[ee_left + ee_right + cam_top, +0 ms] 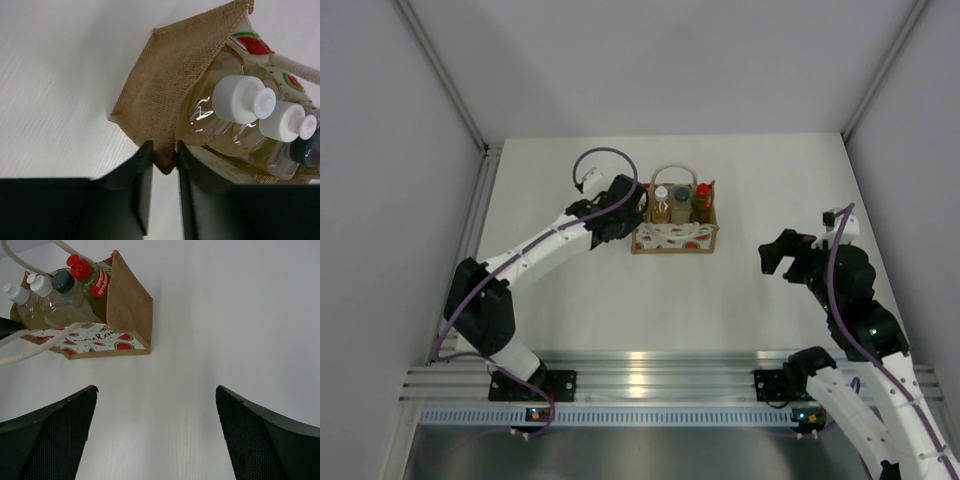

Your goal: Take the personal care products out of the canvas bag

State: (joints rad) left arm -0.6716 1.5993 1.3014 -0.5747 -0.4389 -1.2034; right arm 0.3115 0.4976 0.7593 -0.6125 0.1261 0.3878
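Tipping is the risk: held only by its thin left corner, the bag (675, 238) could be dragged or toppled as a bottle is pulled. The left end effector (164, 147) is set narrowly about that corner; a firm pinch cannot be told. The right end effector (156, 390) is held wide open and empty, well to the right. Four bottles (680, 205) are kept inside the bag, on the far worktop (620, 300).

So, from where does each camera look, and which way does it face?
Top external: above and behind the bases, facing down on the table; left arm and right arm show.
Left wrist: on the left arm, facing the canvas bag up close; left claw holds its corner.
Right wrist: on the right arm, facing the bag from afar; right claw stands open.
Shared: all see the bag and bottles.
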